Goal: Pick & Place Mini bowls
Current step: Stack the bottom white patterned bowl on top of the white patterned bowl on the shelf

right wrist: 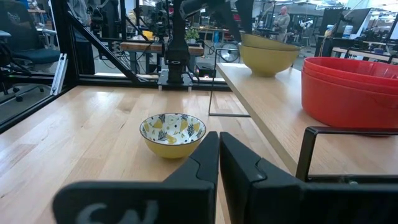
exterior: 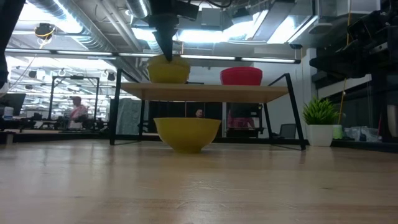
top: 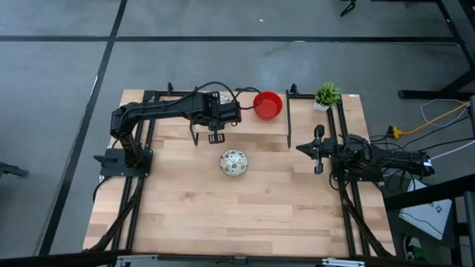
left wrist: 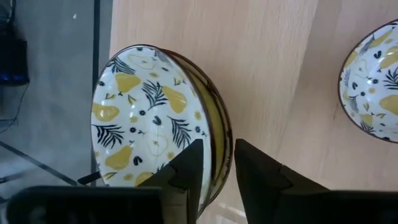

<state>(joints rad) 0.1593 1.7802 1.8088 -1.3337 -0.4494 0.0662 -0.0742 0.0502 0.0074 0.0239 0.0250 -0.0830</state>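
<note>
On wooden shelf [top: 245, 122], left fingers [left wrist: 186, 177] round glossy patterned bowl [left wrist: 146, 115] rim.

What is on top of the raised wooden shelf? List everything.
On the raised wooden shelf: stacked glossy red bowls and stacked yellow leaf-patterned bowls, the left gripper open around the top one's rim. Lower bowls' insides are covered. The right gripper waits aside.
</note>
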